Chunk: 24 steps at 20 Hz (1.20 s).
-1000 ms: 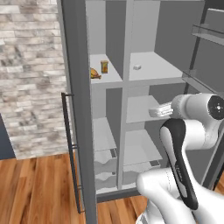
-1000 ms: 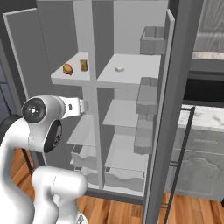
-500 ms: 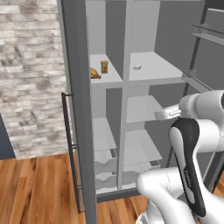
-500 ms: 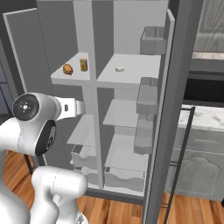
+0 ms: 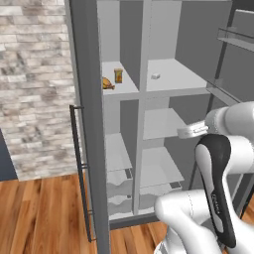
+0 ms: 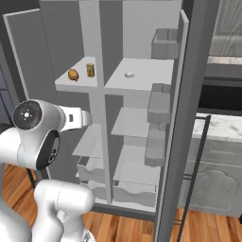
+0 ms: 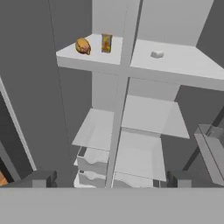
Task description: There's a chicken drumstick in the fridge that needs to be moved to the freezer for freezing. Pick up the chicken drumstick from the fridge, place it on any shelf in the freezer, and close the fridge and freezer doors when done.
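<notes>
Chicken drumstick (image 7: 82, 45) resting upper left of frame on a narrow shelf (image 7: 89, 56) beside an orange-yellow carton (image 7: 106, 43); small white item (image 7: 157, 54) on the wider shelf to the right. Doors open. Gripper (image 7: 109, 178) fingertips spread wide, empty, low in frame.

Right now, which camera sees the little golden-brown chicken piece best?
The hand view: the golden-brown lumpy chicken drumstick sits unblocked and biggest. The right base view shows it smaller; in the left base view the door edge half hides it.

Two rear base views flanking the arm, hand view nearer, all facing fridge (image 5: 163, 79) shelves
</notes>
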Tool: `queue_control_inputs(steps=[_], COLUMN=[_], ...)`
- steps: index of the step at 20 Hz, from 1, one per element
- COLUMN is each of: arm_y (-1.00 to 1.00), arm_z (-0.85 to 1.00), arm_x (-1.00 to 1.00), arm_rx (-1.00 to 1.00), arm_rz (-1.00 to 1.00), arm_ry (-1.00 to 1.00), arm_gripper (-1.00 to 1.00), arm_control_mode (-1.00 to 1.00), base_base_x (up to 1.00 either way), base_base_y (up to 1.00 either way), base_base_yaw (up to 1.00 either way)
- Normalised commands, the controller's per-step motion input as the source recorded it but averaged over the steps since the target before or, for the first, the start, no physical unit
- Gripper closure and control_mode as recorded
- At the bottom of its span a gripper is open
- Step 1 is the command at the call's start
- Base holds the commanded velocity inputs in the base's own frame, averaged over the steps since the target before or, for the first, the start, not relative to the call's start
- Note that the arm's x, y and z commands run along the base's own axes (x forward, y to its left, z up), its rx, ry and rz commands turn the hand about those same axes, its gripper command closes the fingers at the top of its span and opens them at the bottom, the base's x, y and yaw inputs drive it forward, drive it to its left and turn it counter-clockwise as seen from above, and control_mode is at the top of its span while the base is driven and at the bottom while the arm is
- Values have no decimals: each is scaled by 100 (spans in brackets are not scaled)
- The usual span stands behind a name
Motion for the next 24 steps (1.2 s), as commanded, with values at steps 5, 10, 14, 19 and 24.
queue_control_inputs(steps=[5,10,14,19,24], arm_y=[0,0,0,0,-46], arm_z=[0,0,0,-4,-3], arm_x=[0,0,0,0,-13], arm_rx=[0,0,0,0,4], arm_rz=[0,0,0,0,-2], arm_ry=[0,0,0,-1,-2], arm_gripper=[-100,-100,-100,-100,-100], arm_control_mode=[100,100,100,-100,-100], base_base_x=[-46,-37,-5,0,0], base_base_y=[0,0,0,0,0], base_base_yaw=[0,0,0,0,0])
